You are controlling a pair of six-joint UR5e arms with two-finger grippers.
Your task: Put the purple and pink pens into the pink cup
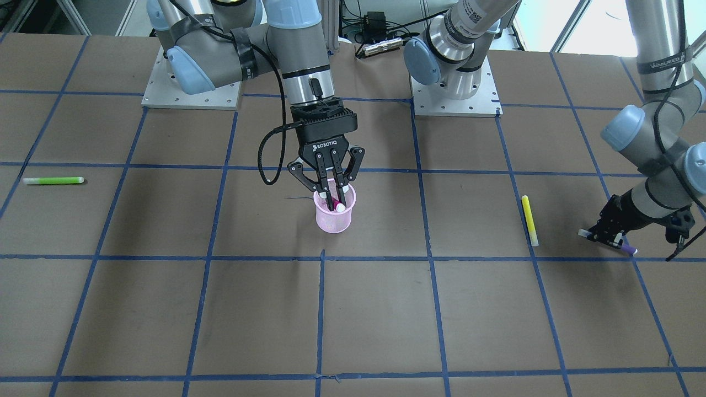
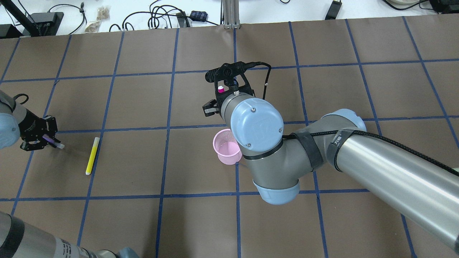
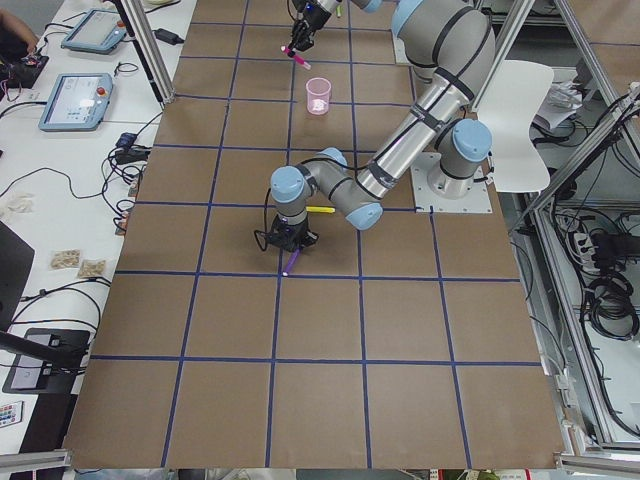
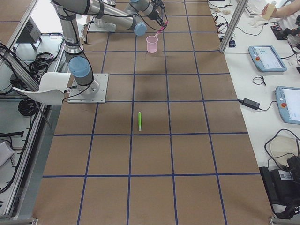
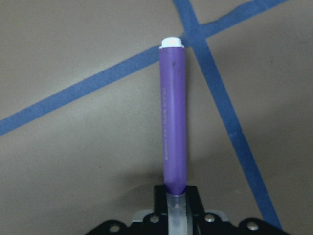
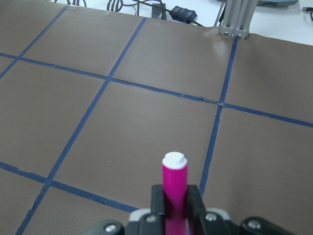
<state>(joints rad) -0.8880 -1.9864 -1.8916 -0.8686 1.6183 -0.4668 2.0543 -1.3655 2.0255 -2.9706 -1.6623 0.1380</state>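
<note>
Two pens are gripped, neither yet in the pink cup [image 1: 334, 219] mid-table. The right gripper [image 1: 336, 202] slants off to one side of it, clamped on the tilted pink pen [image 6: 174, 191]. It should be centred inside the rim before release. Near the table's left edge, the low-pitched left gripper [image 1: 609, 238] pinches the purple pen [image 5: 173, 122].

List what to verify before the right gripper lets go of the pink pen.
1. Right gripper shut on pink pen: ok.
2. Cup upright: ok.
3. Pink pen's lower end inside the cup: not yet.
4. Left gripper shut on purple pen: ok.
5. Yellow pen and green pen lying well away from the cup: ok.
</note>
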